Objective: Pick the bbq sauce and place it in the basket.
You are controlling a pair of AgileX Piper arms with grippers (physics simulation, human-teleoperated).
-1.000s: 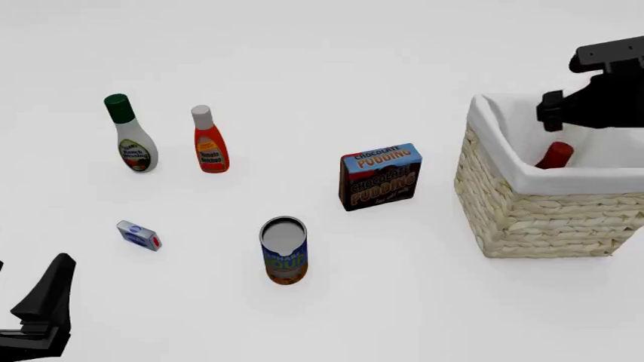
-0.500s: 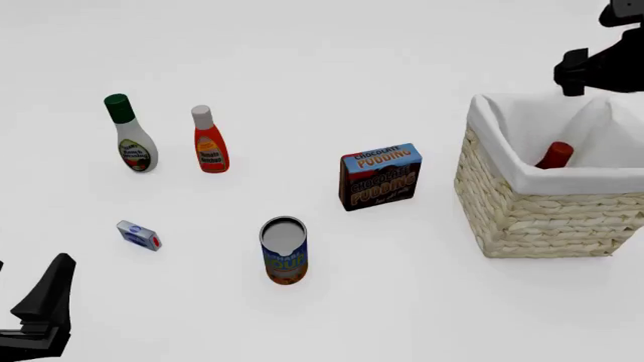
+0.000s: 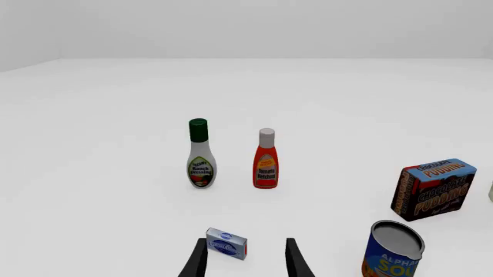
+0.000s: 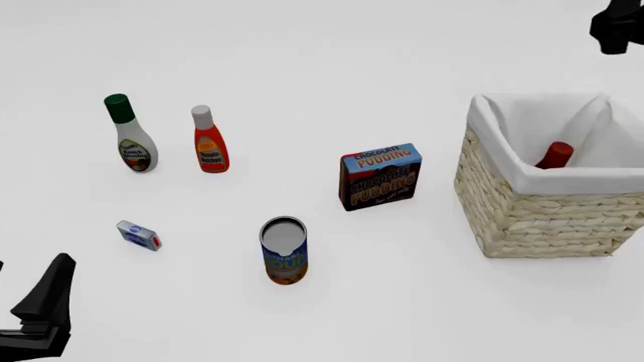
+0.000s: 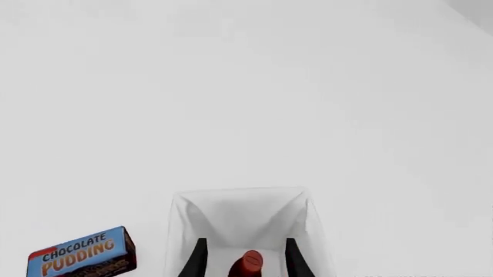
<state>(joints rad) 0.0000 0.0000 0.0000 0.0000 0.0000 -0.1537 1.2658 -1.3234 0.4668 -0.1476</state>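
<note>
The bbq sauce [image 4: 553,155] lies inside the basket [image 4: 533,219] at the right, with only its red cap and dark neck showing above the white lining. In the right wrist view the bottle [image 5: 248,264] sits in the basket [image 5: 239,210], below and between my fingers. My right gripper [image 5: 245,242] is open and empty, high above the basket; in the front view only a dark part of it [image 4: 616,29] shows at the top right corner. My left gripper [image 4: 45,309] is open and empty at the near left, in front of a small box [image 3: 226,243].
On the table stand a white bottle with a green cap [image 4: 131,139], an orange-red bottle with a white cap [image 4: 208,143], a chocolate pudding box [image 4: 379,176], a soup can [image 4: 283,250] and a small blue-white box [image 4: 138,234].
My right gripper has risen from the basket's rim up towards the top right corner. The bbq sauce stays in the basket. The left arm has not moved.
</note>
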